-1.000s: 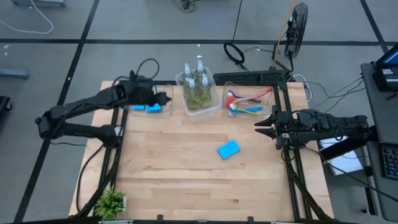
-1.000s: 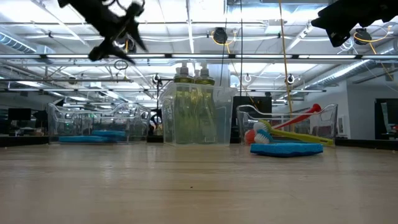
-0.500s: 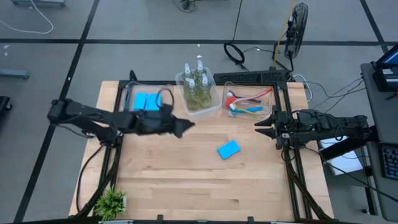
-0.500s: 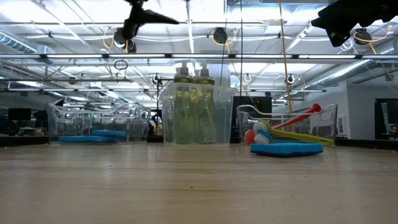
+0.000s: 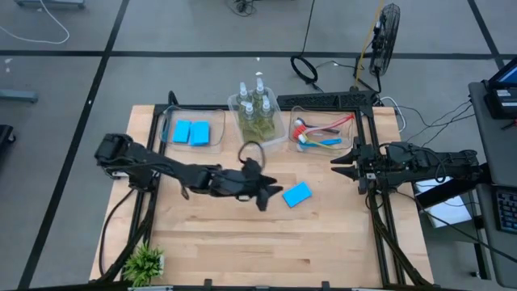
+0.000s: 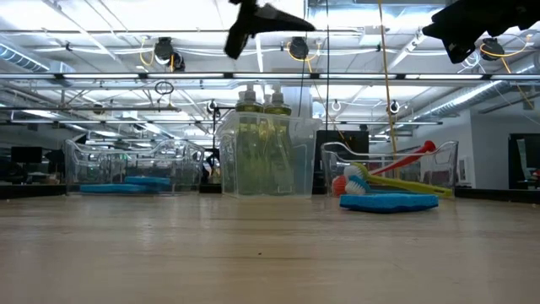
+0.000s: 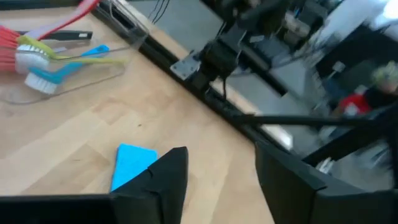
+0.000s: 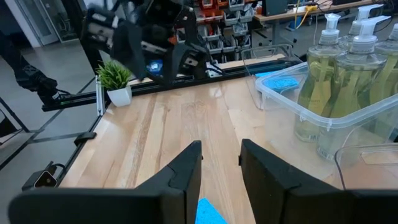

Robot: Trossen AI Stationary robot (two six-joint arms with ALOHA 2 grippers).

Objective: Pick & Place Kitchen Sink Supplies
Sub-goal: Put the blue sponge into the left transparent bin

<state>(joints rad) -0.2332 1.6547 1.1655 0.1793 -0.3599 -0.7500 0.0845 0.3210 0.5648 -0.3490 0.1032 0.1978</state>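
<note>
High view: the left arm stretches high over the table, its left gripper [image 5: 271,194] at the centre, fingers apart and empty, just at nine o'clock of the loose blue sponge [image 5: 296,194]. At twelve o'clock stand three clear bins: two sponges [image 5: 190,132], the pump bottles [image 5: 255,103], the brushes [image 5: 319,133]. The right gripper [image 5: 338,168] waits at three o'clock by the table edge, jaws slightly parted, holding nothing.

Low view: only this one shows height; the left gripper [image 6: 261,19] hangs well above the bottles [image 6: 263,143].

Left wrist view: the sponge [image 7: 132,165] lies beyond the fingers [image 7: 171,174], untouched.

Right wrist view: a potted plant [image 8: 116,81] stands at the far corner.
</note>
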